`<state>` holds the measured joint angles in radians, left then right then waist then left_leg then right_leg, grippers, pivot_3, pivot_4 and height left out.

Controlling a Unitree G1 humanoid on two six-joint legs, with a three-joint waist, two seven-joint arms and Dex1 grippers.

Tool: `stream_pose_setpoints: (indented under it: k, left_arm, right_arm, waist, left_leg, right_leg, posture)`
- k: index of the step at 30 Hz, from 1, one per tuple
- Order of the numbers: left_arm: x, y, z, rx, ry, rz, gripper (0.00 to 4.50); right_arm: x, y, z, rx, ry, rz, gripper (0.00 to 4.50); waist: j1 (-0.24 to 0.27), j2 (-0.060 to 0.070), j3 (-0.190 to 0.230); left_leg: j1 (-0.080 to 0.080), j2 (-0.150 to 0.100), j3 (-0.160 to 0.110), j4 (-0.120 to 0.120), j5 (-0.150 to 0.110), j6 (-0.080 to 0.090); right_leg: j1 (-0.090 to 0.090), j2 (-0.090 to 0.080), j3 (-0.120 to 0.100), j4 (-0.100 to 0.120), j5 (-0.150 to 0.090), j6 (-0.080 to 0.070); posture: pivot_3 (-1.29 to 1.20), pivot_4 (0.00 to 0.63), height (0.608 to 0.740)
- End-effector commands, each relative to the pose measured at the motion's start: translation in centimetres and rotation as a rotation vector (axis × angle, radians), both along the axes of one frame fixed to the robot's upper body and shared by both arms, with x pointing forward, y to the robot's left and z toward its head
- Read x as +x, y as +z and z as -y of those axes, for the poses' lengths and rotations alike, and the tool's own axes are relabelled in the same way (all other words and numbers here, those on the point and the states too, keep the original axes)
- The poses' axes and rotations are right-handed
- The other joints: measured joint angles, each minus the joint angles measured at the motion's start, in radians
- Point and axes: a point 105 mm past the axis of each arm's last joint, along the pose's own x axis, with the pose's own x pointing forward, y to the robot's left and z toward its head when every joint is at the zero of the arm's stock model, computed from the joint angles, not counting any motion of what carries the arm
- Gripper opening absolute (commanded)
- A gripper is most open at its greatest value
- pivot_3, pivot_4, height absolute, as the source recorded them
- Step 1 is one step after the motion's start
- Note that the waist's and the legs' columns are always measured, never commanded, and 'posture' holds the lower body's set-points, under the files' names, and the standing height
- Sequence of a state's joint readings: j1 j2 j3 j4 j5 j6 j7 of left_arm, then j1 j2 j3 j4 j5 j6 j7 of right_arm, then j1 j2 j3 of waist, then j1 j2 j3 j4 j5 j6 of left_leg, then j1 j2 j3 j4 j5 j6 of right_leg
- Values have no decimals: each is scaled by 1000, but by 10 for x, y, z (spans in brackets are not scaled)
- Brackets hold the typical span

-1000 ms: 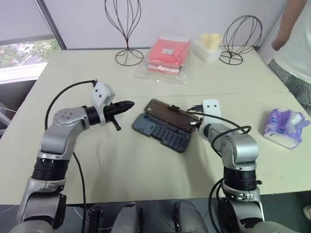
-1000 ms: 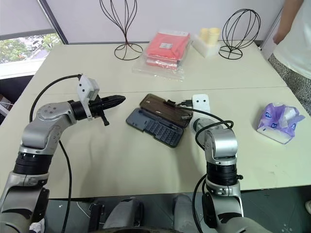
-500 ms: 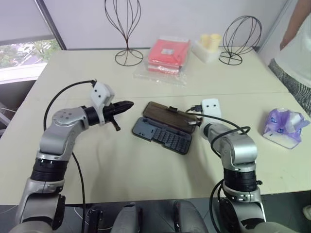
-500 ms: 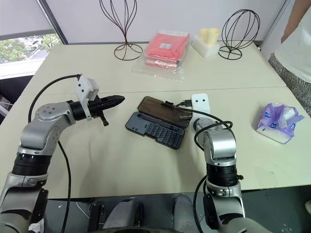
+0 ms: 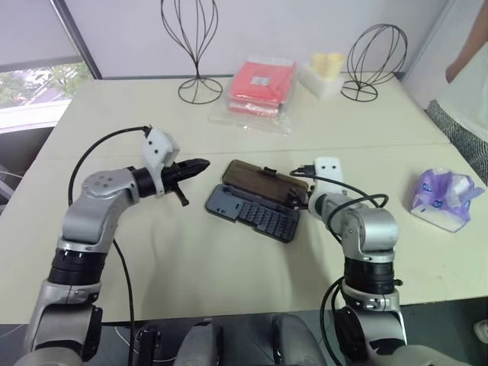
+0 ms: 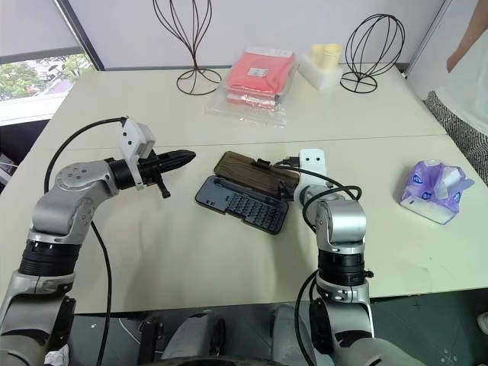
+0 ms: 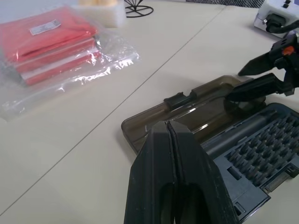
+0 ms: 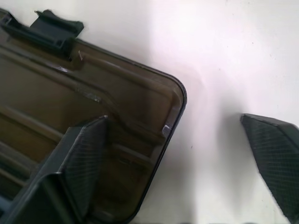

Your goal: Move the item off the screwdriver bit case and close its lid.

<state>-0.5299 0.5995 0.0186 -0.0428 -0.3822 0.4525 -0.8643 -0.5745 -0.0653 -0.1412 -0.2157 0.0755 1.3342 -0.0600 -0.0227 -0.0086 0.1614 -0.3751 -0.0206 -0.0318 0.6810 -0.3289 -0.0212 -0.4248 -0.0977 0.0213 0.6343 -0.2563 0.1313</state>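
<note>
A flat rectangular screwdriver bit case [image 5: 252,211] lies open near the middle of the smooth cream table [image 5: 229,267]. Its dark grey-blue tray holds ribbed rows of small bits, and its lid [image 5: 263,181], a translucent brown hinged half with a small black latch tab on its far edge, lies flat on the table behind the tray.

The right gripper [image 8: 173,154] has its two black textured fingers spread wide over the lid's rounded right corner, one finger above the lid's inner face, the other over bare table beside it; nothing is held.

The left gripper [image 6: 181,158] hangs above the table to the left of the case, its tapered black fingers pressed together and empty.

The soft, crinkly purple-and-white plastic pack [image 5: 442,199] sits near the table's right edge, well apart from the case.

A flat red packet in glossy clear wrap [image 5: 259,88] lies toward the far edge, between two black wire stands [image 5: 191,46].
</note>
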Motion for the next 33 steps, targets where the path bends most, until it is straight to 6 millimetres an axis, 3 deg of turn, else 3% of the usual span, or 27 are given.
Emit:
stream_pose_setpoints:
  k: [1, 4, 10, 22, 33]
  left_arm:
    - [-3, 13, -2, 0, 3, 57, 0]
    - [-3, 13, -2, 1, 4, 59, 0]
    - [-3, 13, -2, 3, 4, 61, 0]
    - [-3, 15, -4, 8, 12, 66, 0]
    - [-1, 15, -5, 6, 11, 62, 0]
  right_arm:
    - [-3, -17, 9, -25, -51, -73, 4189]
    - [-4, -19, 10, -26, -57, -80, 3130]
    - [-7, -23, 8, -20, -57, -94, 51]
    - [-11, -23, 2, -40, -12, -108, 51]
    - [-33, 3, -14, -22, 182, -78, 51]
  waist:
    - [0, 0, 0]
    - [4, 0, 0]
    - [5, -1, -1]
    - [4, -1, -1]
    - [3, 0, 0]
  left_leg:
    - [0, 0, 0, 0, 0, 0]
    - [0, 0, 0, 0, 0, 0]
    - [0, 0, 0, 0, 0, 0]
    - [0, 0, -1, 0, 0, 0]
    - [-1, 0, -1, -2, -2, 3]
  right_leg:
    - [0, 0, 0, 0, 0, 0]
    - [0, 0, 0, 0, 0, 0]
    - [1, 0, 0, -1, 0, 0]
    - [1, 0, -1, -1, 0, 0]
    - [0, 0, -1, -2, 0, 0]
  posture:
    - [0, 150, 740]
    - [0, 150, 740]
    - [0, 150, 740]
    - [0, 150, 740]
    - [0, 150, 740]
